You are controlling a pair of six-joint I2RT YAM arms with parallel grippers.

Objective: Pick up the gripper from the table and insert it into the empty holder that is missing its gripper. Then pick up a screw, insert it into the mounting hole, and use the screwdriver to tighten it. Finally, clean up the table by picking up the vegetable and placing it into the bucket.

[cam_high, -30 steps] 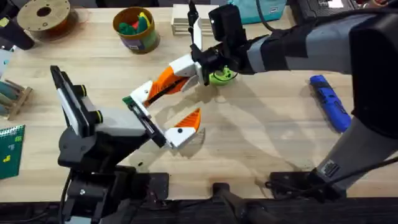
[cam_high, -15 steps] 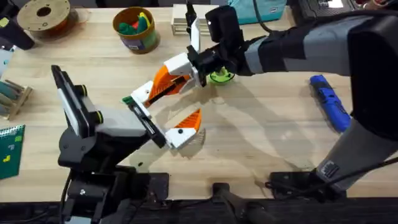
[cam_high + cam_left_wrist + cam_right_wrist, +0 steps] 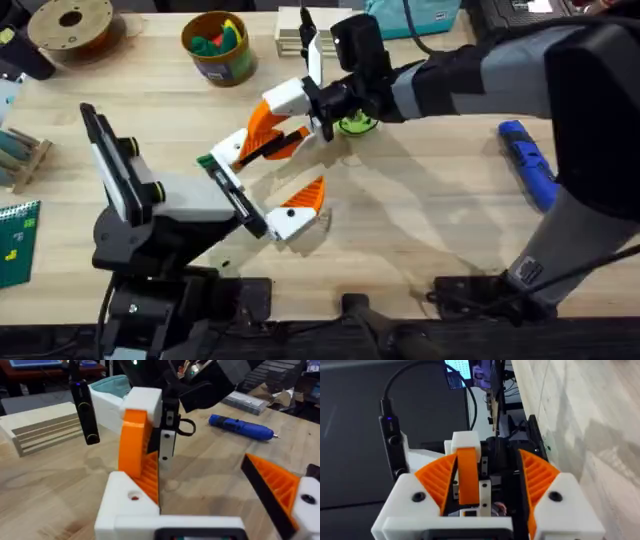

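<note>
Two arms are meeting over the pale wooden worktop [image 3: 420,230]. The right end effector [image 3: 290,112], now nearer the left end effector [image 3: 262,180], is open around the small orange ribbed plastic gripper [image 3: 262,122], already in the white plastic holder [image 3: 222,178]; the left one is gaping wide, empty. Insertion looks done.
</note>
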